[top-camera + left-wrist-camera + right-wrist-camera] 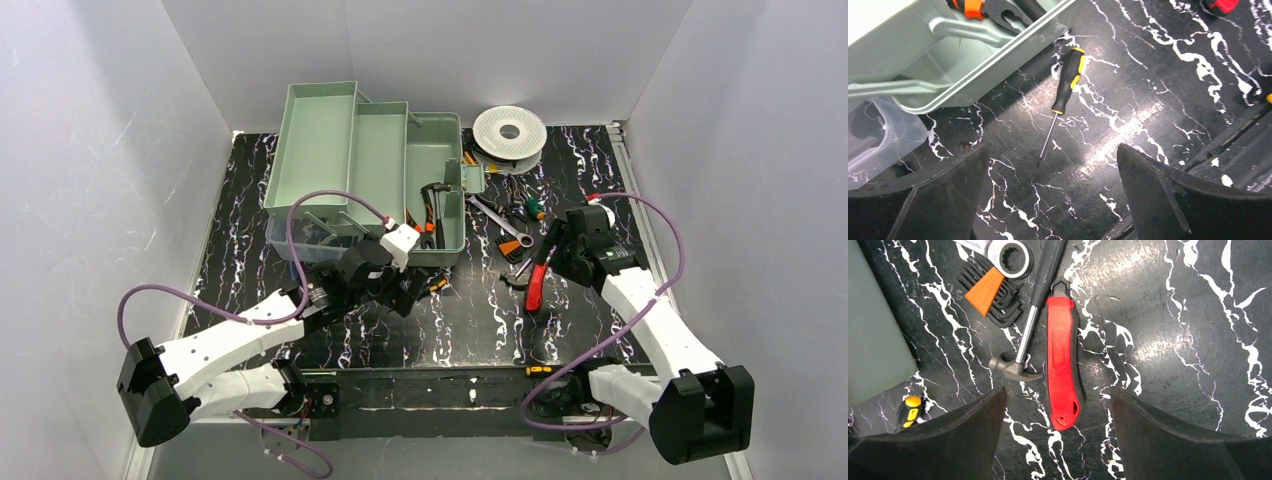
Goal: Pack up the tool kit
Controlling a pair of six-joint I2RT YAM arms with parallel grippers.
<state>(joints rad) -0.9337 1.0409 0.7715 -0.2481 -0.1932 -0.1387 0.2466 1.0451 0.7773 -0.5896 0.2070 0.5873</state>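
The tool kit box (330,150) stands open at the back left, its sage-green trays fanned out, with orange-handled pliers (425,226) in the lowest tray. My left gripper (415,288) hangs open over a black-and-yellow screwdriver (1068,80) that lies on the table beside the box wall (998,65); the tip of the blade is between the fingers. My right gripper (1058,396) is open over the butt end of the red knife (1060,355), which lies flat next to a small hammer (1018,360). Neither gripper holds anything.
A white perforated spool (509,130) sits at the back. A wrench (1009,255), a hex-key set in an orange holder (990,292) and a green screwdriver (535,208) lie between box and right arm. Another small screwdriver (540,370) rests on the base rail.
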